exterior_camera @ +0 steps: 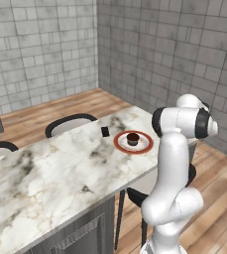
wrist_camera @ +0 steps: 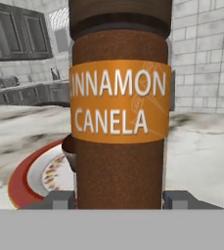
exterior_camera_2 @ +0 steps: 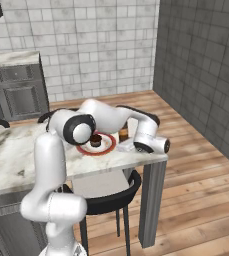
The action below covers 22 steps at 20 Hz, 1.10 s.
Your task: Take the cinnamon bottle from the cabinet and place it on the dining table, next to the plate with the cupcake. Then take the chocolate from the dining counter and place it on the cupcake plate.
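Standing upright between the fingertips, the cinnamon bottle [wrist_camera: 119, 112] fills the hand view; the gripper [wrist_camera: 119, 200] is closed on its lower body, a finger at each side. Bottle sits low over the dining table [exterior_camera: 60, 173], just beside the plate [exterior_camera: 134, 142] carrying the cupcake [exterior_camera: 133, 139]. Chocolate [exterior_camera: 105, 131] lies on the marble near the plate's rim, apart from it.

We see the tall brown cinnamon bottle with its orange label [wrist_camera: 119, 122] held upright between the gripper fingers. Just behind it sits the round red-rimmed plate [exterior_camera: 119, 142] with the small dark cupcake [exterior_camera: 133, 139]; the tiny black chocolate block [exterior_camera: 105, 131] lies just beside the rim. Leftward, the white marble dining table [exterior_camera: 50, 173] runs broad and bare.
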Motion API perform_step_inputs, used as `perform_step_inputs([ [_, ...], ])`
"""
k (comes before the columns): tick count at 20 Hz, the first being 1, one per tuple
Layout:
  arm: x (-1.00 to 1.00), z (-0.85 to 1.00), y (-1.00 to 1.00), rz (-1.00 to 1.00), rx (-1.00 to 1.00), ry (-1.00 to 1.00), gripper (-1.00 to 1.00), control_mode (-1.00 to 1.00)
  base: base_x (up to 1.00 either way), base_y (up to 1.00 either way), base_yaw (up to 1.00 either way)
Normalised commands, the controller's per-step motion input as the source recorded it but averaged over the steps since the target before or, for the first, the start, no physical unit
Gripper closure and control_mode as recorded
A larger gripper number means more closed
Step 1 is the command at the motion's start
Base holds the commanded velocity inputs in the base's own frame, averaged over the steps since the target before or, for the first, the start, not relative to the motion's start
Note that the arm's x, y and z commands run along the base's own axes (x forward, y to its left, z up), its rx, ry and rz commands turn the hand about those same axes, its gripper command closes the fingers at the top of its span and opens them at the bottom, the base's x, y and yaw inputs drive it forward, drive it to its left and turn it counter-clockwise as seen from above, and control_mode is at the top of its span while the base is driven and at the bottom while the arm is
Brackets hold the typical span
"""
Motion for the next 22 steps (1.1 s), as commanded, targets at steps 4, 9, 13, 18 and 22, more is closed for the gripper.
perform_step_inputs([
  [4, 0.44, -0.27, -0.11, 0.01, 0.01, 0.00, 1.00, -1.00, 0.00, 0.00, 0.00],
  [9, 0.44, -0.33, -0.01, 0.01, 0.00, 0.00, 1.00, -1.00, 0.00, 0.00, 0.00],
  [13, 0.50, -0.31, 0.13, 0.00, 0.00, 0.00, 1.00, -1.00, 0.00, 0.00, 0.00],
  [18, 0.52, -0.32, 0.20, 0.00, 0.00, 0.00, 1.00, -1.00, 0.00, 0.00, 0.00],
  [22, 0.44, -0.38, 0.25, 0.00, 0.00, -0.03, 1.00, -1.00, 0.00, 0.00, 0.00],
])
